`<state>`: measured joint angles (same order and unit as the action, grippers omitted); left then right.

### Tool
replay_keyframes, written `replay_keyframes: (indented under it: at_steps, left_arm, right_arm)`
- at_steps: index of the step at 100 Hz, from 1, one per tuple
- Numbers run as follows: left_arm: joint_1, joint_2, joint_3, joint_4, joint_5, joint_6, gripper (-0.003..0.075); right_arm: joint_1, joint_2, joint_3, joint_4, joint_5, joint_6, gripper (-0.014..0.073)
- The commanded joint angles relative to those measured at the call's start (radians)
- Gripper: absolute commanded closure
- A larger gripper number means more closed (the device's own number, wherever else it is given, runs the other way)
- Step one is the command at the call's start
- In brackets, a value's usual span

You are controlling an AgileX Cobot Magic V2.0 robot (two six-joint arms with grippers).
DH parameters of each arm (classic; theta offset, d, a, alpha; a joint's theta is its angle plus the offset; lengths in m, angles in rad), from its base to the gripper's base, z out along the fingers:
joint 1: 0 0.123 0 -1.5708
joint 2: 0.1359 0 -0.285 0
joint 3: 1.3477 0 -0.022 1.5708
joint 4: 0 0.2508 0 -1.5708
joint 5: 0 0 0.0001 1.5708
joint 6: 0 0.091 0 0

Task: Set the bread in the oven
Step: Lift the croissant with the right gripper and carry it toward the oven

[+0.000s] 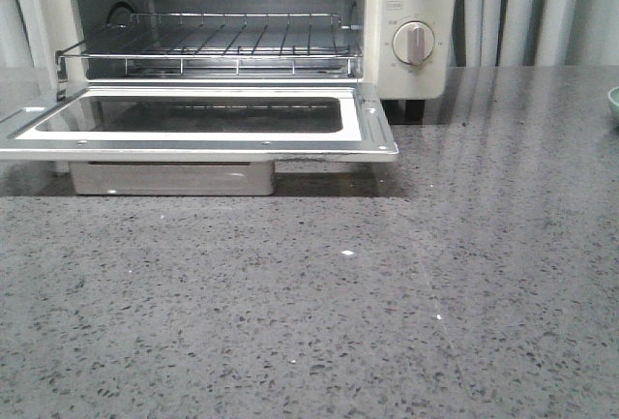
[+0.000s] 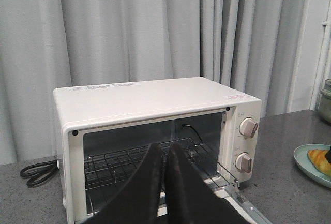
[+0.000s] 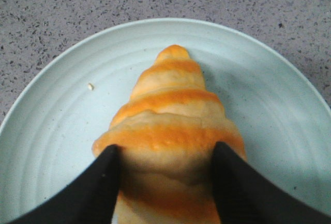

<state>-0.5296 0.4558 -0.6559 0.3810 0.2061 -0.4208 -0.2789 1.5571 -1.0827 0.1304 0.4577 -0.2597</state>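
Bread, a golden-brown ridged roll (image 3: 168,131) tapered to a point at one end, lay on a pale green round ribbed plate (image 3: 51,131) and was clamped across its wider part by the right claw (image 3: 164,175), one black finger (image 3: 101,182) pressed against each side of it. A small crumb (image 3: 90,86) sat on the plate beside the roll. The plate rested on the speckled grey stone bench (image 1: 387,322), and only a sliver of its rim showed at the bench's right edge in the front view (image 1: 613,102). Toward the far left of the bench stood the cream-white toaster oven (image 2: 155,105) with its glass-window door (image 1: 208,119) folded down flat and open, a wire rack (image 1: 208,46) visible in the cavity and two round knobs (image 1: 415,43) on the right panel. The left claw (image 2: 165,154) hovered in front of the oven's opening with its black fingers (image 2: 145,182) pressed together, holding nothing. A black power cord (image 2: 36,172) lay coiled on the bench beside the oven, with grey curtains (image 2: 155,27) hanging behind
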Motion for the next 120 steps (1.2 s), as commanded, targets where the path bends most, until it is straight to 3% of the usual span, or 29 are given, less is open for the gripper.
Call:
replay_keyframes:
  at_steps: [1, 35, 80, 120]
  left_arm:
    - [-0.01, 0.005, -0.031, 0.004, -0.065, -0.002, 0.0741]
    - [-0.01, 0.005, -0.031, 0.006, -0.065, -0.002, 0.0742]
    - [-0.01, 0.005, -0.13, 0.116, -0.016, -0.002, 0.0742]
    - [-0.008, 0.003, -0.191, 0.171, 0.047, -0.002, 0.0742]
  right_arm:
    - [-0.005, -0.03, -0.034, -0.006, -0.055, -0.005, 0.0328]
    - [-0.005, -0.03, -0.034, -0.006, -0.049, -0.005, 0.0666]
    - [0.027, -0.23, -0.034, -0.006, 0.039, -0.005, 0.0669]
    - [0.253, -0.415, -0.034, -0.006, 0.223, -0.053, 0.0669]
